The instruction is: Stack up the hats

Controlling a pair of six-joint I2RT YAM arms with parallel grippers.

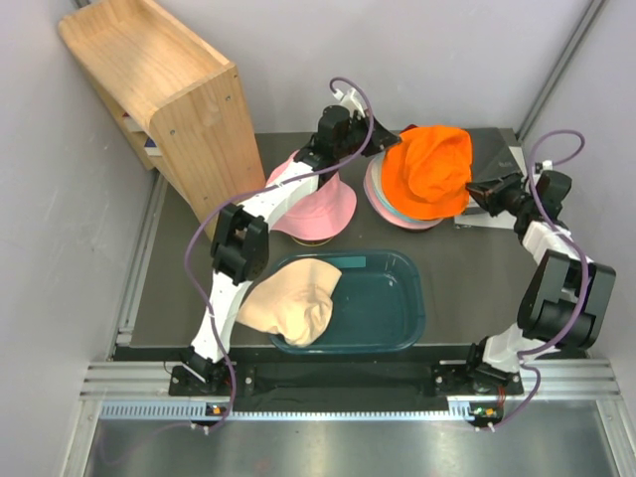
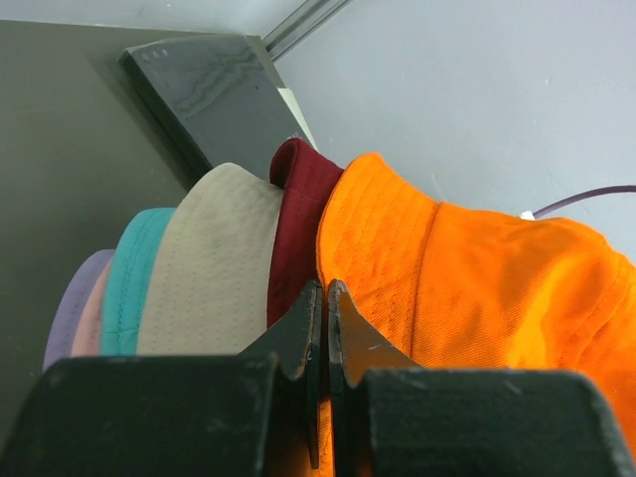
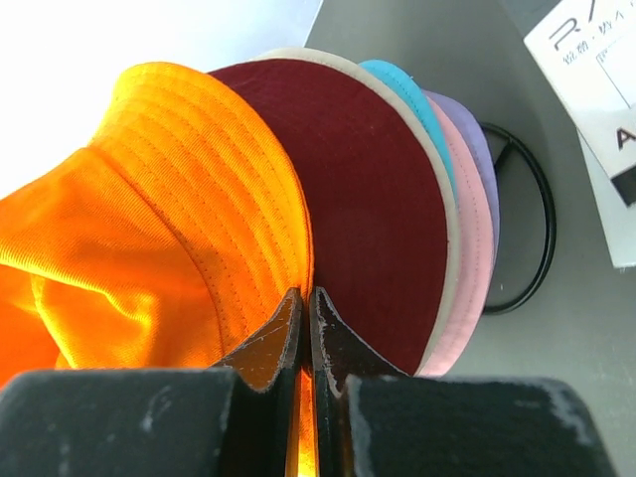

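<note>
— How is the worktop (image 1: 467, 268) laid out?
— A tub (image 1: 393, 308) is set at the near edge, with a peach hat (image 1: 293, 303) draped over its left rim. A pink hat (image 1: 323, 211) is seen behind it, under the left arm.
— And the stack (image 1: 402, 219)?
— It is placed at the back right. The orange hat (image 1: 429, 169) is held just above it, slumped.
— Held how?
— Its brim is pinched tight by the left fingers (image 2: 324, 298) on one side and the right fingers (image 3: 305, 298) on the other. The hat is spanned left to right between them, so neither arm is favoured, and a level lowering straight down is judged to be needed.
</note>
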